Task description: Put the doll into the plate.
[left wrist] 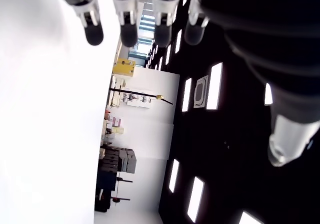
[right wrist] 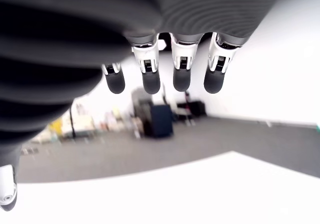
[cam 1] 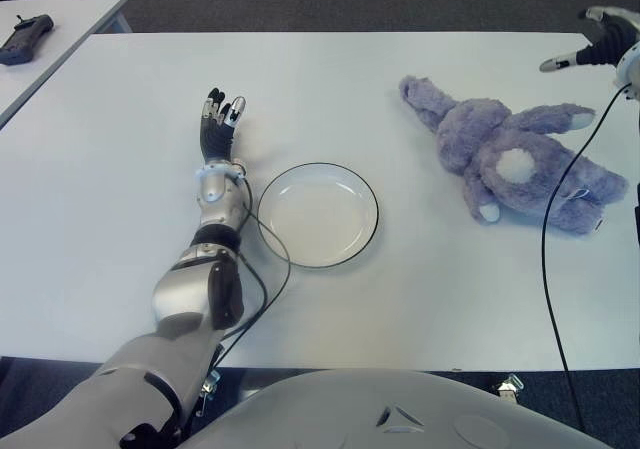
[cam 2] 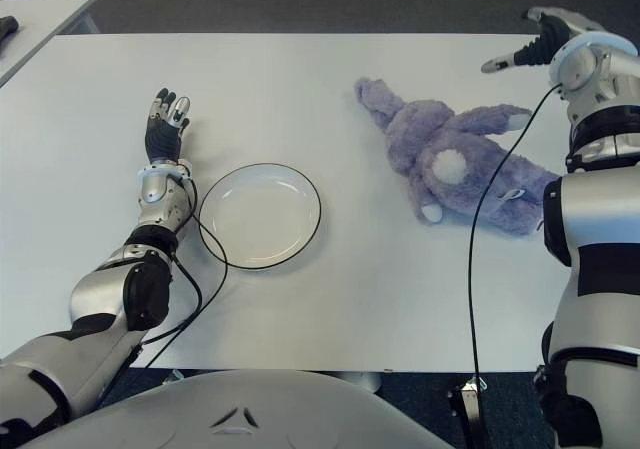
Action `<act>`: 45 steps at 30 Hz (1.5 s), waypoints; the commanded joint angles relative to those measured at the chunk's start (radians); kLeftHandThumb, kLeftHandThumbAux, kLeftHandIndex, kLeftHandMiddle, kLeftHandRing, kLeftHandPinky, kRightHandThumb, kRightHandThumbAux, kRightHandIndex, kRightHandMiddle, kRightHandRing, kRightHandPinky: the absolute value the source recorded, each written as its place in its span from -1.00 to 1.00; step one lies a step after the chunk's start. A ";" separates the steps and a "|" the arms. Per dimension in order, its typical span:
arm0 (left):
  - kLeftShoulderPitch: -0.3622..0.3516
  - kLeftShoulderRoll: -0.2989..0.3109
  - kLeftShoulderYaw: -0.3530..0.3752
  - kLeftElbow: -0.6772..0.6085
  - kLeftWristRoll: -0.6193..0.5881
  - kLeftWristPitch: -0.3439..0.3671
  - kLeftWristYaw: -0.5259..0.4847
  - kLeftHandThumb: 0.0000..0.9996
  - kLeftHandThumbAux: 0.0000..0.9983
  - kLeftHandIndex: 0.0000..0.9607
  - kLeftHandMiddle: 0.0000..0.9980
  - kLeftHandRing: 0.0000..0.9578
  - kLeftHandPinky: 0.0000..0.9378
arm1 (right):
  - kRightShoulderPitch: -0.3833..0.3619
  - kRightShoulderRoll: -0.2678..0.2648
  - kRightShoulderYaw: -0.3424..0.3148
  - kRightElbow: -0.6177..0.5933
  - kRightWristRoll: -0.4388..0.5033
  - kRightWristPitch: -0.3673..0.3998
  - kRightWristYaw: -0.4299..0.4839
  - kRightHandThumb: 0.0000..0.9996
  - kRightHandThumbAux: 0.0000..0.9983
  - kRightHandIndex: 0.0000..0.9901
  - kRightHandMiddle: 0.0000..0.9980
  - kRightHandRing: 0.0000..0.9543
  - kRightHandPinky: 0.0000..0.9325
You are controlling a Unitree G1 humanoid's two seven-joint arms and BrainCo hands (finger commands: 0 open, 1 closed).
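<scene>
The doll, a soft lilac plush animal with a white belly patch (cam 1: 515,164), lies flat on the white worktop (cam 1: 120,119), on the robot's right side and well apart from the plate; neither robot hand touches it.

Nearest the robot, the curved grey top of its torso (cam 1: 400,409) fills the lower edge of both eye views. A black cable (cam 1: 552,269) runs from the near worktop edge up past the doll toward the right arm.

Next, the shallow round white plate with a thin dark rim (cam 1: 318,215) sits near the worktop's centre with nothing in it. The silver left forearm (cam 1: 212,219) shows just beside the plate's left rim, and a looped black cable (cam 1: 272,269) runs close along that near-left rim.

Beyond the plate, the left robot hand (cam 1: 220,124) shows its dark fingers (left wrist: 130,27) extended and spread, grasping nothing.

Farther back and to the right, the right robot hand (cam 2: 535,39) shows near the far right edge of the worktop, beyond the doll; its fingers (right wrist: 181,72) are straight and apart, grasping nothing.

At the far left, a second white table (cam 1: 60,19) carries a dark handheld device (cam 1: 25,37).
</scene>
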 commanded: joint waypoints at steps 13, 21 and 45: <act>0.239 -0.068 0.004 0.166 -0.012 0.067 0.004 -1.00 0.20 -0.96 -0.86 -0.92 -0.98 | 0.150 0.030 -0.037 0.004 0.034 0.017 0.038 -0.95 0.06 -1.00 -1.00 -1.00 -1.00; 0.240 -0.063 -0.001 0.169 -0.010 0.074 0.009 -1.00 0.20 -0.98 -0.87 -0.92 -0.98 | 0.215 0.040 -0.015 -0.006 0.015 -0.021 0.018 -0.96 0.06 -1.00 -1.00 -1.00 -1.00; 0.236 -0.058 0.005 0.172 -0.016 0.079 0.000 -1.00 0.20 -0.98 -0.87 -0.92 -0.98 | 0.244 0.060 0.097 -0.028 -0.056 -0.138 0.004 -0.86 0.09 -1.00 -1.00 -1.00 -1.00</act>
